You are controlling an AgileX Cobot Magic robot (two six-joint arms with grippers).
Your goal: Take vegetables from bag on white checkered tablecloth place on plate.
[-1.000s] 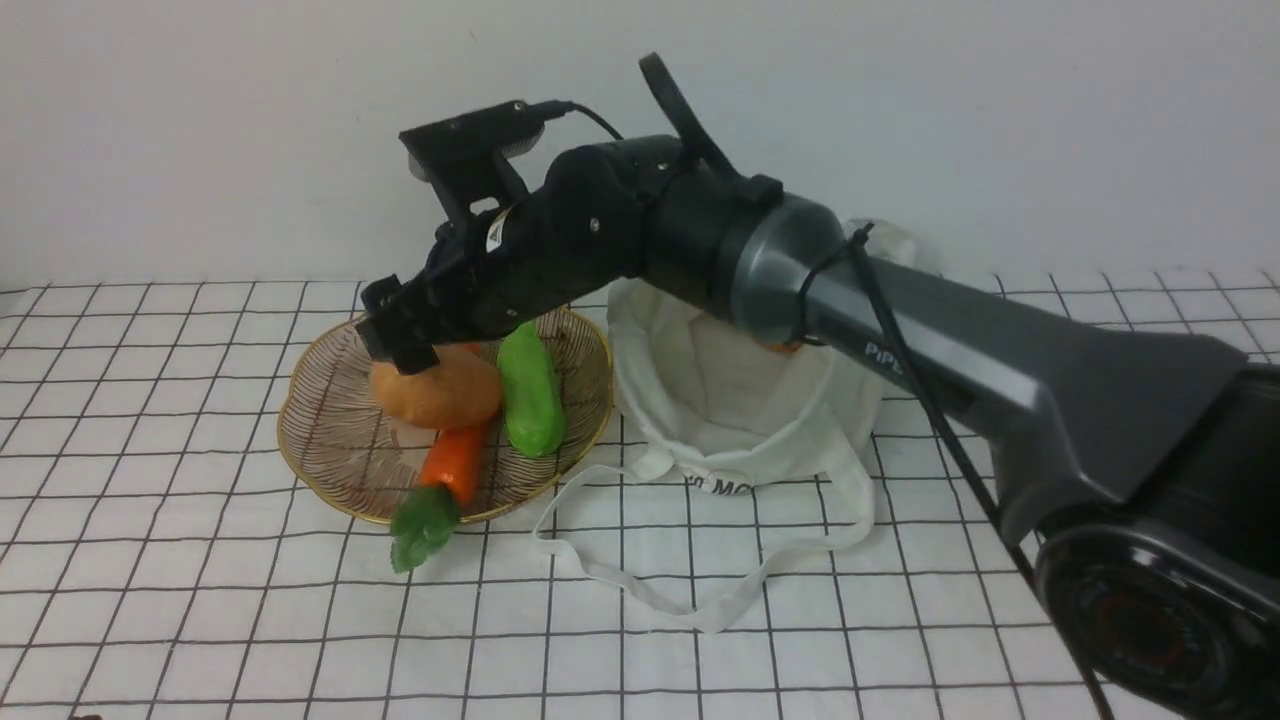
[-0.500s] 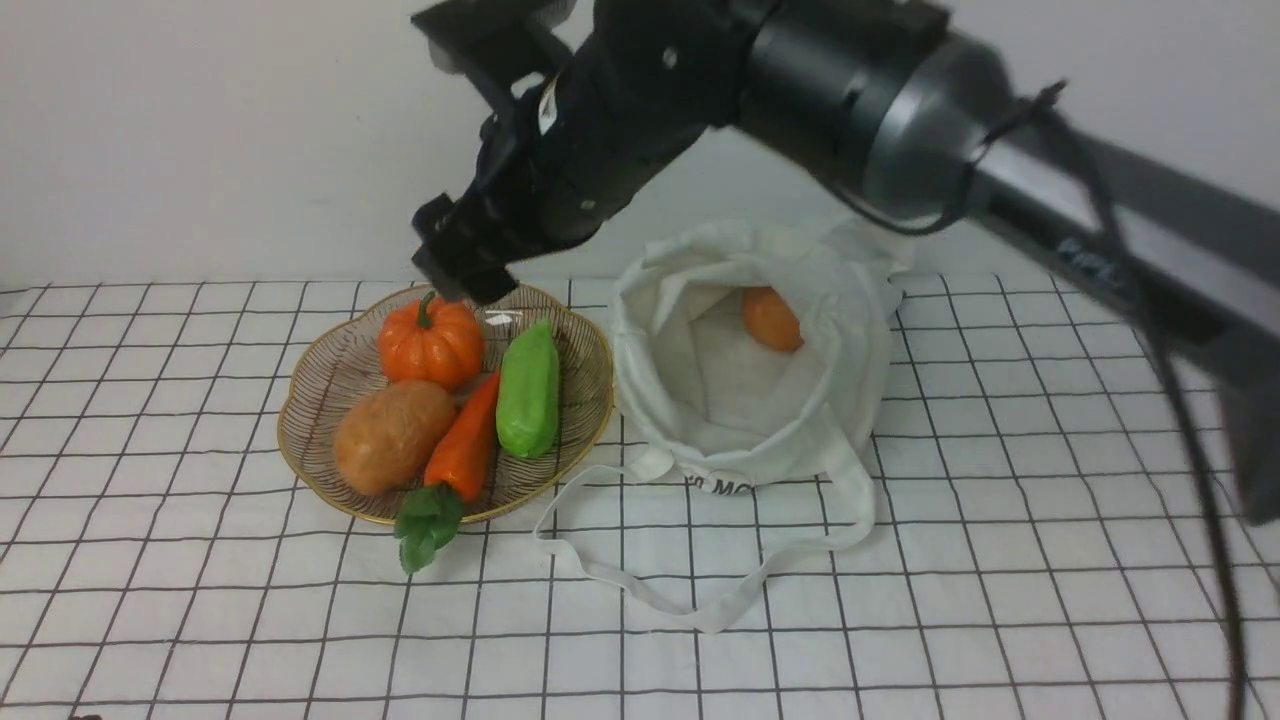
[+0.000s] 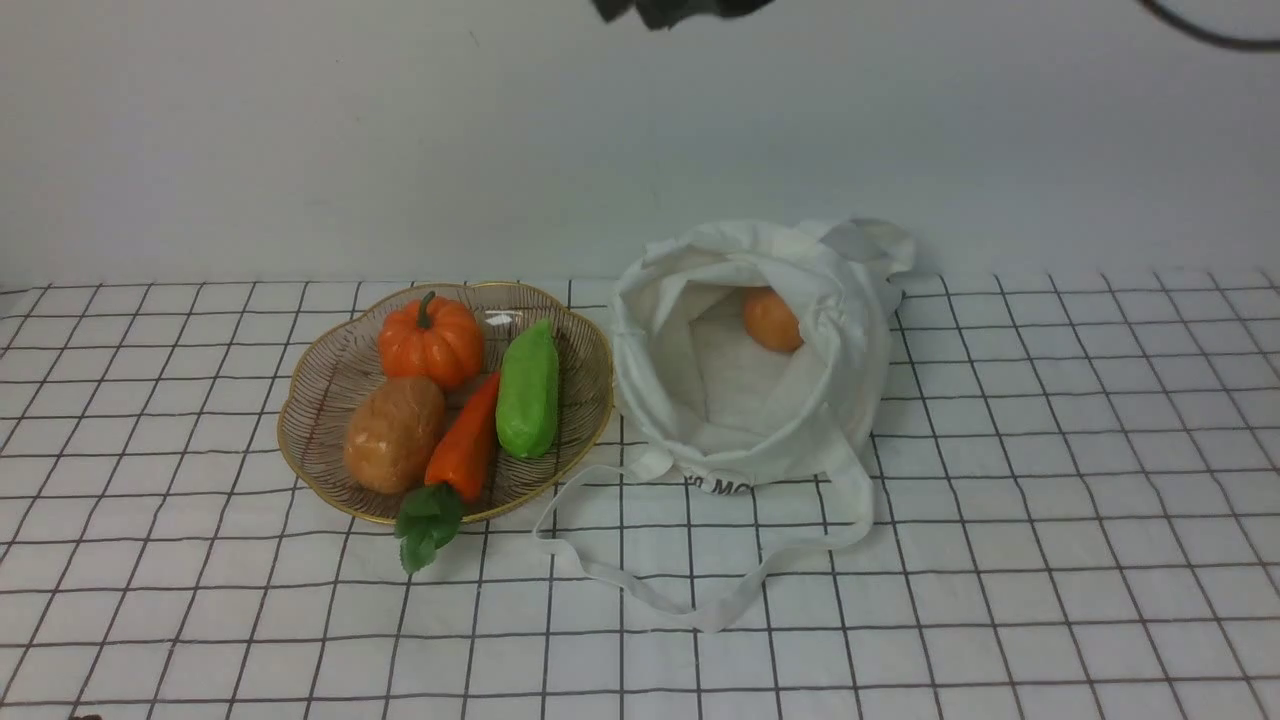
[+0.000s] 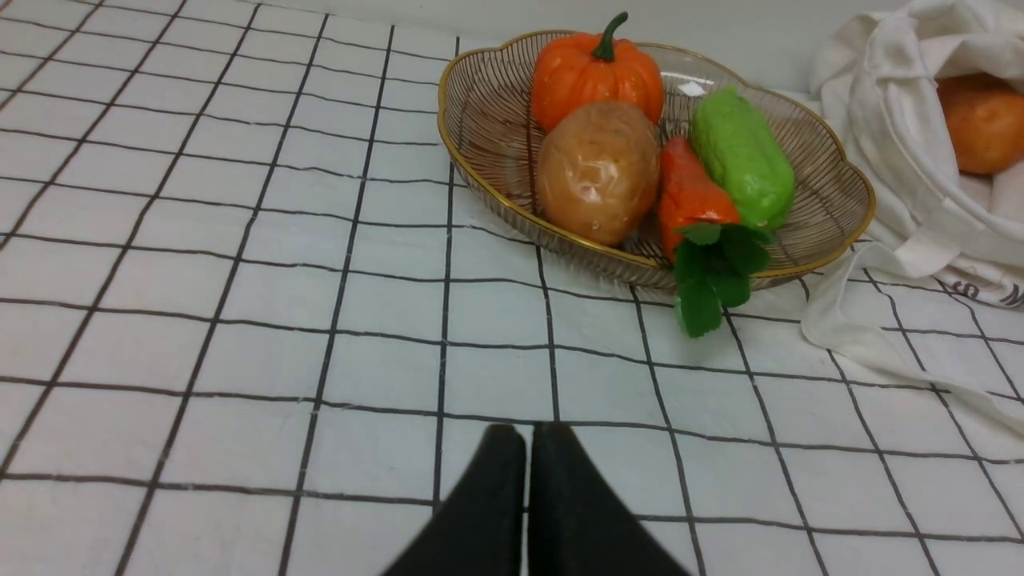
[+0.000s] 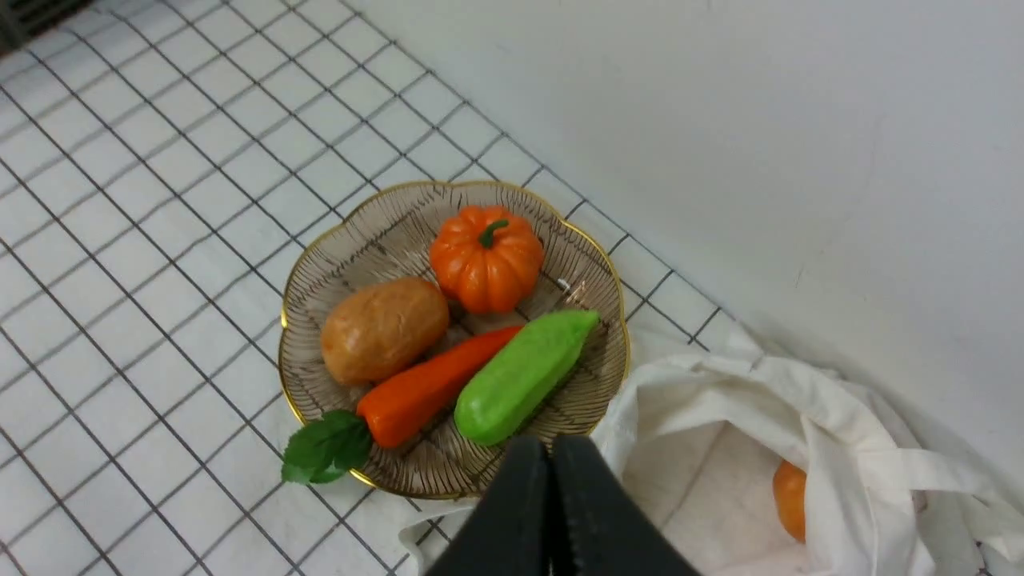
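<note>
The ribbed, gold-rimmed plate [image 3: 325, 400] sits on the white checkered tablecloth [image 3: 900, 600]. On it lie the tan potato [image 3: 395, 433], an orange pumpkin [image 3: 430, 340], a carrot [image 3: 465, 445] and a green vegetable [image 3: 528, 390]. The white bag [image 3: 850, 400] stands open to the plate's right with one orange vegetable [image 3: 772, 320] inside. My right gripper [image 5: 550, 444] is shut and empty, high above the plate's bag-side rim [image 5: 616, 320]. My left gripper [image 4: 528, 432] is shut and empty, low over the cloth, apart from the plate [image 4: 488, 136].
The bag's long strap [image 3: 700, 605] lies in a loop on the cloth in front of the bag. A plain wall [image 3: 300, 150] stands close behind the plate and bag. A dark piece of the right arm [image 3: 680, 8] shows at the front view's top edge.
My right gripper let go of the potato on the plate and rose up, almost out of the front view. The potato settled at the plate's front left beside the carrot.
</note>
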